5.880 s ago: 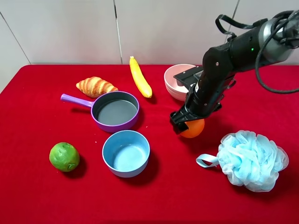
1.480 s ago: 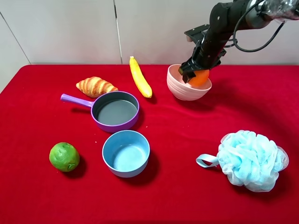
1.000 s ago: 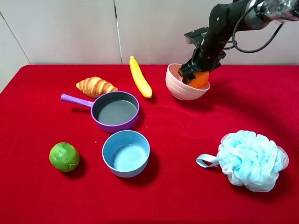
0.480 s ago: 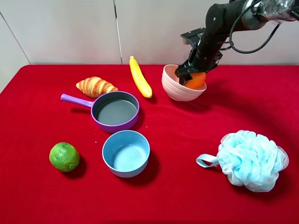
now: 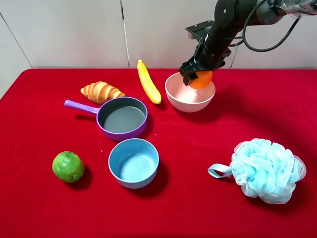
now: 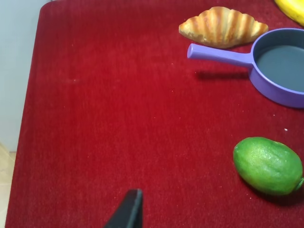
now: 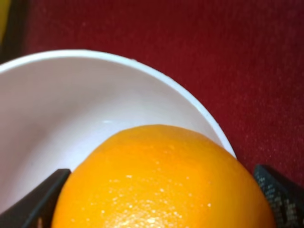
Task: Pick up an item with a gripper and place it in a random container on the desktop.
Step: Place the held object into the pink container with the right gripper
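My right gripper [image 5: 196, 77] is shut on the orange [image 5: 202, 79] and holds it just above the far right part of the pale pink bowl [image 5: 188, 103]. The bowl stands at the back of the red desktop [image 5: 198, 208]. In the right wrist view the orange [image 7: 161, 175] fills the space between the two black fingertips [image 7: 35, 204], with the bowl's inner wall [image 7: 71, 104] right below it. The left wrist view shows only one black fingertip [image 6: 127, 213] of my left gripper above bare red cloth, near the lime [image 6: 267, 165].
A yellow banana-like fruit [image 5: 148, 82], a croissant [image 5: 101, 91] and a purple pan [image 5: 121, 118] lie left of the pink bowl. A light blue bowl [image 5: 133, 162] and the lime [image 5: 68, 166] sit at the front left. A blue bath sponge [image 5: 267, 170] lies at the front right.
My right gripper has moved left and a little up with the orange. The pink bowl has shifted left with it and now sits level instead of tilted.
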{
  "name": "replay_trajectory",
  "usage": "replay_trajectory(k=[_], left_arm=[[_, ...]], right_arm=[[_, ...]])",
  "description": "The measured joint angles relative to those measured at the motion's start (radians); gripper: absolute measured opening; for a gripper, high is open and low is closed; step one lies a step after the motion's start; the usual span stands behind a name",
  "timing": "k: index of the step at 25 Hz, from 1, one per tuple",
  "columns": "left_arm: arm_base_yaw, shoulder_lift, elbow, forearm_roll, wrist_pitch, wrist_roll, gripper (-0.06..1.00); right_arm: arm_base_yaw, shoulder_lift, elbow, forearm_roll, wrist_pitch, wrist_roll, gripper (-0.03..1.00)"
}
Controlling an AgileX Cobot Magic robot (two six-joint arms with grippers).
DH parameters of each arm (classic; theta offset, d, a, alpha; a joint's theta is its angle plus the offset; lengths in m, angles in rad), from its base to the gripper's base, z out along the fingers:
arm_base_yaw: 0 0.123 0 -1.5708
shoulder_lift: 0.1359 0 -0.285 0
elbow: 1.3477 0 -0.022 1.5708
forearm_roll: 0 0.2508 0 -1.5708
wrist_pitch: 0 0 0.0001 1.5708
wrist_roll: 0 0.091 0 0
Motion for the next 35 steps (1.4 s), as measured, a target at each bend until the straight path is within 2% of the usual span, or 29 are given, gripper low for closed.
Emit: replay_trajectory(k=[14,35], left_arm=[[0.0,0.0,0.0,0.0,0.0,0.0,0.99],[0.0,0.0,0.0,0.0,0.0,0.0,0.99]], right_arm=[[0.058,0.0,0.0,0.049,0.006,0.0,0.55],[0.061,0.007,0.0,0.051,0.057,0.0,0.55]])
